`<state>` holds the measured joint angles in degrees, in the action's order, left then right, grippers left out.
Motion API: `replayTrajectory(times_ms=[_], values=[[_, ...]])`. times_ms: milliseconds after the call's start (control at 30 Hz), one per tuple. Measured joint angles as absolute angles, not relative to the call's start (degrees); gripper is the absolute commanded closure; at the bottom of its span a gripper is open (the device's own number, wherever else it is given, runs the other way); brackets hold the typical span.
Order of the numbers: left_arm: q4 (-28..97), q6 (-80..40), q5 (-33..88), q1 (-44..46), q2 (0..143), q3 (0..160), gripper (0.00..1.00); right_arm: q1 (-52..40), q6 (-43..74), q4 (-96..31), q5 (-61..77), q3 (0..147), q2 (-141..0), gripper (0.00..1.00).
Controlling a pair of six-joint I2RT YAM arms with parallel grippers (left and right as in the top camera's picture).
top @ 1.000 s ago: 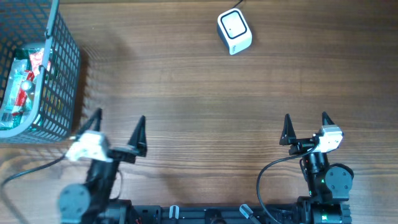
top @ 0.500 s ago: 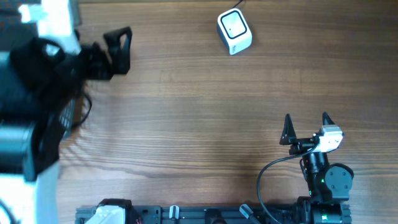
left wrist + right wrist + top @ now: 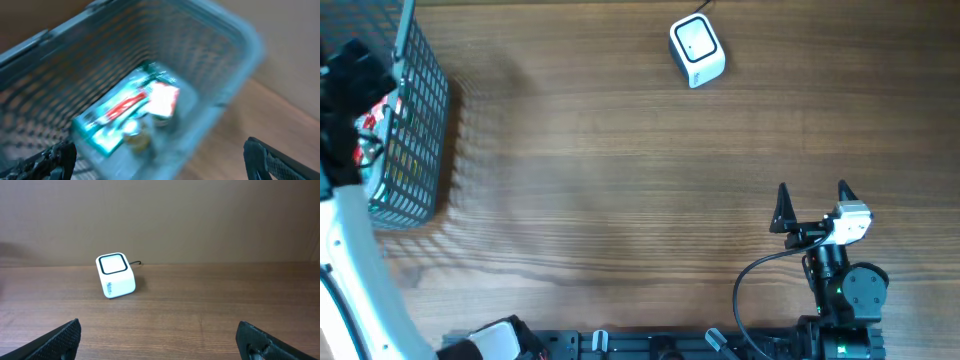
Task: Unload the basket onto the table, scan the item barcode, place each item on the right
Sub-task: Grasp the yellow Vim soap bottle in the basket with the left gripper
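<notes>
A teal, red and white packaged item [image 3: 131, 107] lies in the bottom of a grey-blue mesh basket [image 3: 235, 45], blurred in the left wrist view. My left gripper [image 3: 160, 165] hangs open above the basket's near wall with nothing between its fingers. In the overhead view the left arm [image 3: 348, 80] covers part of the basket [image 3: 425, 120], and the item [image 3: 380, 105] shows beside it. The white cube scanner [image 3: 697, 50] with a black-ringed top stands at the far middle of the table. My right gripper [image 3: 812, 195] rests open and empty at the front right, facing the scanner [image 3: 115, 275].
The wooden table [image 3: 620, 180] stretches between basket and scanner. A thin cable runs from the back of the scanner. The right arm's base [image 3: 845, 290] and its cable sit at the front edge. A plain wall [image 3: 200, 215] stands behind the table.
The left arm has swung from the table's front left up and over the basket at the far left. The right arm has not moved.
</notes>
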<state>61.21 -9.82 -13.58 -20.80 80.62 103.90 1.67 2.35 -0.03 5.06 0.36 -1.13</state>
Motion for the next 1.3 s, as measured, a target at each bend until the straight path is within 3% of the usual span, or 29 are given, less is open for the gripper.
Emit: replayTrajectory(times_ms=[267,600,1133,1200,1267,1300], values=[[68.5,-8.7,-10.1,-33.6,93.0,104.2,0.0,1.7,2.3,0.0,5.0,0.4,-1.1,0.0],[71.7,-1.7,-5.0,-34.6,105.0,104.2,0.0,1.7,2.3,0.0,5.0,0.4,-1.1,0.0],[61.8,0.3,-2.2,-34.5,108.8,97.1,0.0,1.7,2.3,0.0,5.1,0.4,-1.1,0.0],[59.1,0.4,-0.3,-34.5,108.8,95.6,0.07,1.7,2.3,0.0,5.1,0.4,-1.1,0.0],[57.7,0.6,0.9,-34.5,108.8,94.6,0.25,1.7,2.3,0.0,5.0,0.4,-1.1,0.0],[57.5,0.7,1.4,-34.5,108.8,94.3,0.29,1.7,2.3,0.0,5.0,0.4,-1.1,0.01]])
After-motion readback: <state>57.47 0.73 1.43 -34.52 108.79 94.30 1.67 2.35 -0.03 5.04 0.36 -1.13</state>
